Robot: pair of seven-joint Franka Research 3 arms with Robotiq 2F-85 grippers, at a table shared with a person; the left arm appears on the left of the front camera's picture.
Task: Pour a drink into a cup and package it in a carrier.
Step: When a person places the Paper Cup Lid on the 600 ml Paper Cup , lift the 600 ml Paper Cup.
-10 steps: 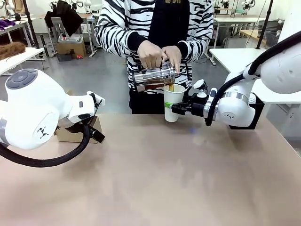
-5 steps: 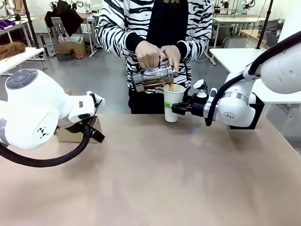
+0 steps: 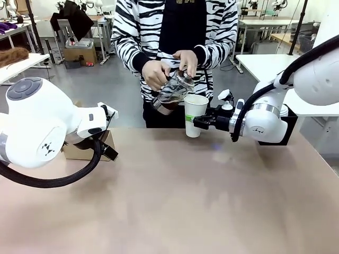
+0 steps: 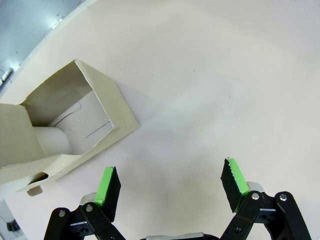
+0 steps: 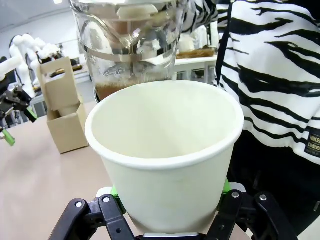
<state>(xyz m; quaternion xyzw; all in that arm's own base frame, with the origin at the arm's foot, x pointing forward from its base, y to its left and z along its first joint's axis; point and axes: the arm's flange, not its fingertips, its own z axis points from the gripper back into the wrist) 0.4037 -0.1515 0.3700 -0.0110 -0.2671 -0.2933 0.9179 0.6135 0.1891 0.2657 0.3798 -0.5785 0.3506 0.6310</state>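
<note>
The left gripper (image 4: 170, 175) is hanging wide open and empty beside the carrier (image 4: 75, 125) on the bench (image 4: 210, 75). A person is tilting the jug (image 3: 172, 91) beside the cup (image 3: 195, 112), which the right gripper (image 3: 194, 121) is clamping. It should be holding the cup upright and steady.

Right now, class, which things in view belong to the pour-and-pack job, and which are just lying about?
Job: cup, held by the right pincer; jug; drink; carrier.
Lying about: black box; cardboard box on the floor.
</note>
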